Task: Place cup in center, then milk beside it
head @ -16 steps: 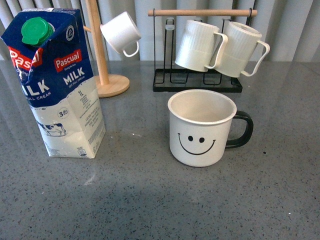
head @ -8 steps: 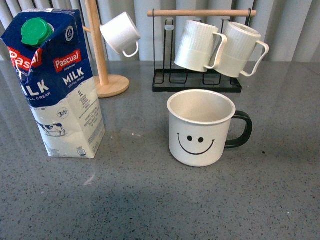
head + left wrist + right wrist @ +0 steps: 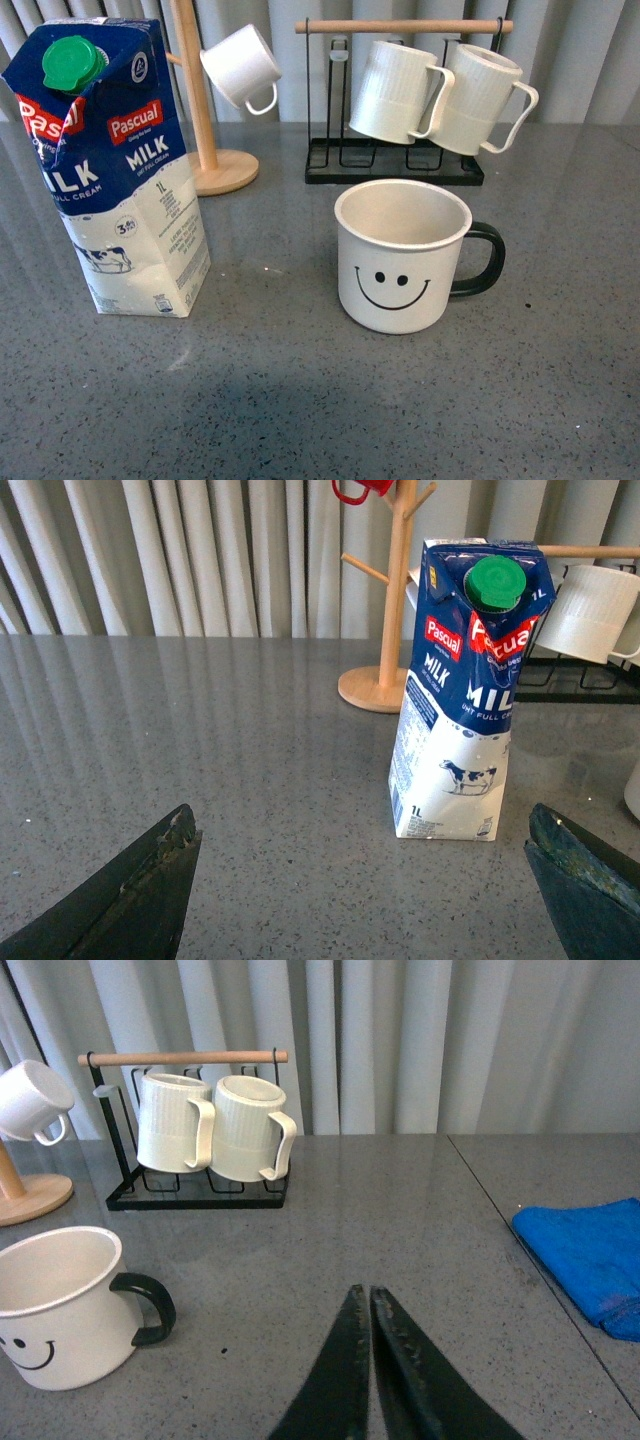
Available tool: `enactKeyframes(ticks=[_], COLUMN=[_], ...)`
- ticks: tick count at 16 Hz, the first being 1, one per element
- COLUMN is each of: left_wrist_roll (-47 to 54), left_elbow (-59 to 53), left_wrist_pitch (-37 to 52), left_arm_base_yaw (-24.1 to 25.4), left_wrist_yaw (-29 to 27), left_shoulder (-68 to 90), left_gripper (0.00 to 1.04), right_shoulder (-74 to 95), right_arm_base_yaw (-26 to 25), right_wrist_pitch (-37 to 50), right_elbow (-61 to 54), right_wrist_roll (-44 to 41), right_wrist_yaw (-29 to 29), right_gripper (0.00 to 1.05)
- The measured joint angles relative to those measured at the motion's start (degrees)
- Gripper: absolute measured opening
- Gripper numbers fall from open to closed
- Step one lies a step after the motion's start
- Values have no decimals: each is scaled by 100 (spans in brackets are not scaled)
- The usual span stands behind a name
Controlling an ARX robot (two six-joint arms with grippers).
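Cup [image 3: 403, 255]: upright on the grey table [image 3: 300, 410], roughly mid-table and a bit to the right of centre in the front view. Smiley faces the near edge, black handle points toward the right edge. It looks empty and nothing touches it.

Milk [image 3: 118, 170]: upright, well apart from the cup, toward the left edge. Green cap on, top corner a bit dented. Not gripped.

Left gripper [image 3: 362, 820]: jaws spread wide, holding nothing. In its wrist view the milk carton stands ahead between the two fingers, clear of both.

Right gripper [image 3: 366, 1300]: fingers pressed together, nothing between them, above bare table. The cup is off to one side of it, no contact.

Along the far edge, against the curtain:
- black wire rack [image 3: 395, 160] with a wooden bar on top, directly behind the cup, carrying two ribbed mugs [image 3: 395, 90] that hang side by side and tilted
- wooden mug tree [image 3: 200, 100] behind the milk, toward the far-left corner, with a small plain white cup [image 3: 243, 66] hung tilted on a peg

Blue cloth [image 3: 590, 1260]: seen only in the right wrist view, lying flat beyond a seam in the tabletop, on the side away from the cup.
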Motion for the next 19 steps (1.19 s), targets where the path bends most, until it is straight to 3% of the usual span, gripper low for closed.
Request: enactKeyframes(ticks=[2,3,12,14,19], left_wrist_roll=[0,0,0,2,0], left_elbow=[0,0,0,0,0], left_wrist_pitch=[2,2,0,-2,2], left_arm_base_yaw=[0,0,0,0,0], left_wrist_yaw=[0,-2,0,-11,0], left_shoulder=[0,0,0,0,0], left_gripper=[98,98,98,98,98], right_shoulder=[-243,-319,-1113,-2138,-2133], right_arm_base_yaw=[-621,-706,-656,-656,-656], right_wrist_pitch=[-63,-83,-470,-1274,-1314], right_elbow=[-170,-232,-636,-780,-778], right_wrist_roll=[-39,-39,-42,-50,-48], right_wrist_yaw=[-595,-584,-684,-686,-684], right_gripper=[2,2,2,2,2])
